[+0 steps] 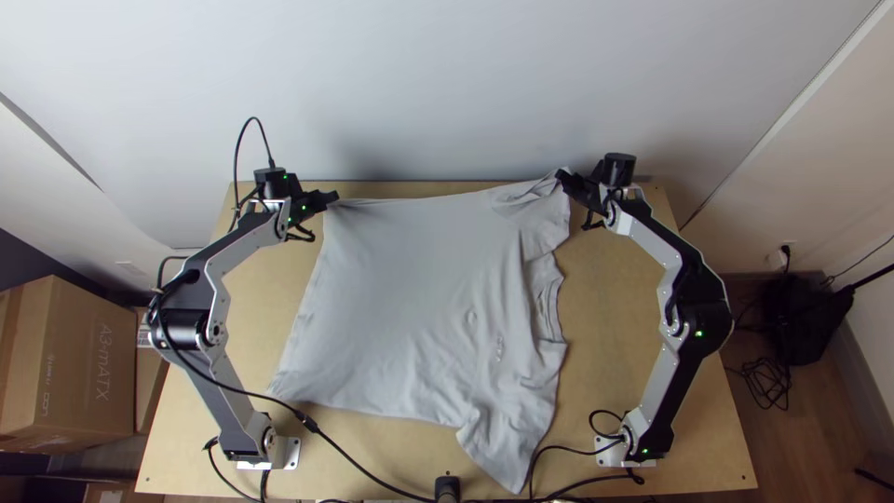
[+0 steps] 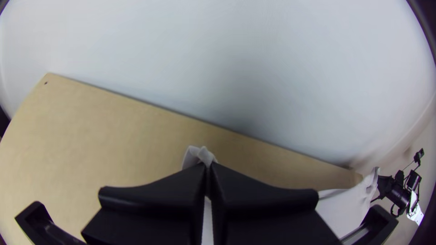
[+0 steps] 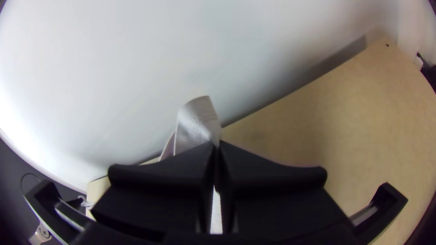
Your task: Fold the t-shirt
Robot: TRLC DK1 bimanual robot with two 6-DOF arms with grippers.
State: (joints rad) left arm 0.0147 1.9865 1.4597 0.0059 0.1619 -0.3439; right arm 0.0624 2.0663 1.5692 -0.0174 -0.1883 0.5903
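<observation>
A pale wall (image 1: 419, 93) rises behind the light wooden worktop (image 1: 633, 373). The light grey t-shirt (image 1: 400, 289) lies spread across the middle of the worktop, between the two arms. It is fairly smooth toward the left arm and rumpled into folds toward the right arm, with one pointed end reaching close to the near edge. Its far edge runs between the two end effectors.

The left arm (image 1: 226, 261) and the right arm (image 1: 684, 279) bend up along either side of the cloth. A brown cardboard box (image 1: 65, 373) stands beside the worktop, at the left of the top view; at the right, a black item (image 1: 801, 321) is on the floor near loose cables (image 1: 768, 382).

The left end effector (image 1: 332, 197) is closed on the shirt's far corner on its side, a small crumpled tuft poking out past the fingertips. The right end effector (image 1: 561, 175) grips the far corner on its own side, also pinched tight, with a larger flap of cloth standing out beyond its tips.

Smallest is a dark hole (image 2: 46, 83) near a corner of the worktop.
</observation>
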